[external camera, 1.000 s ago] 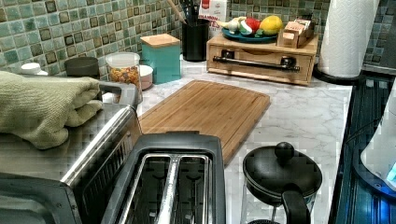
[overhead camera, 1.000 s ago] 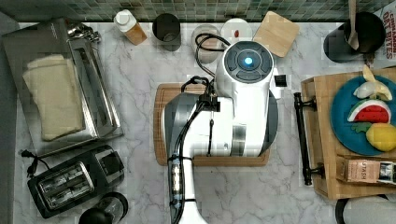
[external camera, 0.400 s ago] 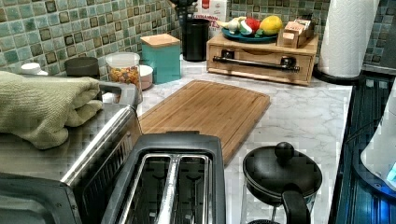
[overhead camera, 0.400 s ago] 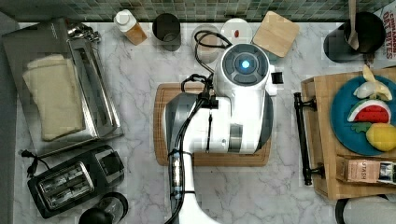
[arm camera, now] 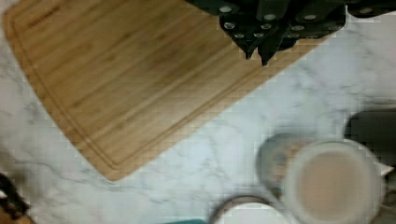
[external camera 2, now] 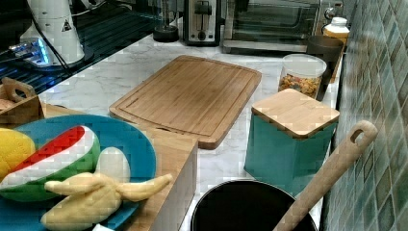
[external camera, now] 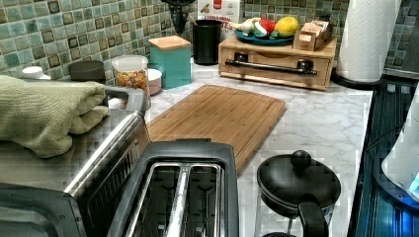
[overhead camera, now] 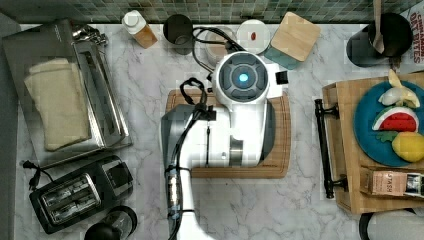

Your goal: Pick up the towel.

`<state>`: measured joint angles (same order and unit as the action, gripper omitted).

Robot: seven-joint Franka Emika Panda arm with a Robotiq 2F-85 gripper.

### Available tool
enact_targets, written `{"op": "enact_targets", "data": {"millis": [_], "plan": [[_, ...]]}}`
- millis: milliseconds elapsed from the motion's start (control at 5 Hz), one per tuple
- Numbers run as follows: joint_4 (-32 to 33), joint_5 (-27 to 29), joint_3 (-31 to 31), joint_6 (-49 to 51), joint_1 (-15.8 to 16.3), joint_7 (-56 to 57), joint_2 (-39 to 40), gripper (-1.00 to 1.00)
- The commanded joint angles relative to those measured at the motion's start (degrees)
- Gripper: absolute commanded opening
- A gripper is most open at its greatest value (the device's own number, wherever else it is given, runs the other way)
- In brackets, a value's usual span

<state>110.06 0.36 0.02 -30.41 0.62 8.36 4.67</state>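
I'm hanging high over the cutting board (overhead camera: 277,167), nowhere near the target, so this looks like the approach step. My claw (arm camera: 273,25) is in the wrist view, and it's pressed together. The towel (overhead camera: 56,102) is lying folded on top of the toaster oven (overhead camera: 107,112), at the top view's left, well apart from me. Next move as I'm reading it: travel across to that side, come down over the cloth, then pinch a fold. Containers: the clear jar (external camera: 130,74) is holding something multicoloured, the blue plate (overhead camera: 367,135) is carrying toy fruit, the black crock (external camera 2: 250,207) has a wooden utensil.
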Motion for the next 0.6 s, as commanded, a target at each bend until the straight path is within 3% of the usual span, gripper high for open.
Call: {"op": "enact_targets", "data": {"millis": [200,400,600], "plan": [[0.13,6.91,4.81,-7.08,6.23,7.6,-7.82,-1.0],[1.13,10.86,6.05,-8.78,6.35,12.9,-8.11,1.0],[0.15,16.56,10.44,-7.07,2.85,20.45,-7.01,1.0]]}}
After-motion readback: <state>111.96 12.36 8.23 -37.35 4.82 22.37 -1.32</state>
